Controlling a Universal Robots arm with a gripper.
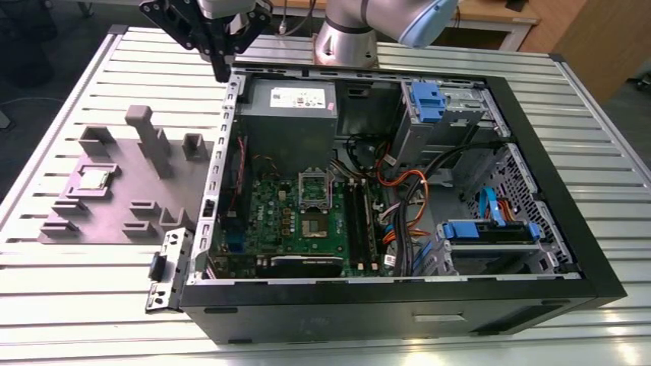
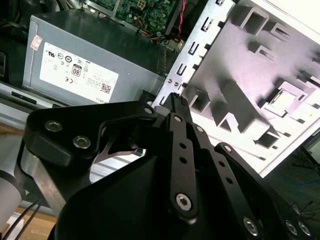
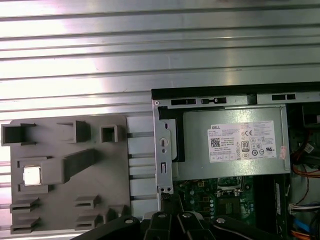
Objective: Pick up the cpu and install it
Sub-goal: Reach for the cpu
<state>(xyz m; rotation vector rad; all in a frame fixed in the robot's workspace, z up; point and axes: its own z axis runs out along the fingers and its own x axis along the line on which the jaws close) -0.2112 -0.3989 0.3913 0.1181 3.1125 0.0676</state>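
Observation:
The cpu (image 1: 94, 178), a small silvery square chip, lies in a recess of the grey fixture plate (image 1: 72, 221) on the exterior view's left, beside the open computer case. Both wrist views show the cpu (image 2: 287, 100) (image 3: 32, 176) resting there untouched. My gripper (image 1: 221, 75) hangs above the case's back corner, near the power supply, well away from the chip. Its black fingers (image 2: 175, 107) are shut together with nothing between them; their tips (image 3: 172, 198) sit over the case wall. The green motherboard (image 1: 295, 221) with its metal socket frame (image 1: 314, 191) lies inside the case.
The black case (image 1: 569, 229) holds a grey power supply (image 1: 295, 103), blue drive brackets (image 1: 489, 229) and orange cables (image 1: 392, 229). The fixture plate has one tall grey post (image 1: 152, 141) near the cpu. Everything stands on a slatted metal table (image 1: 102, 305).

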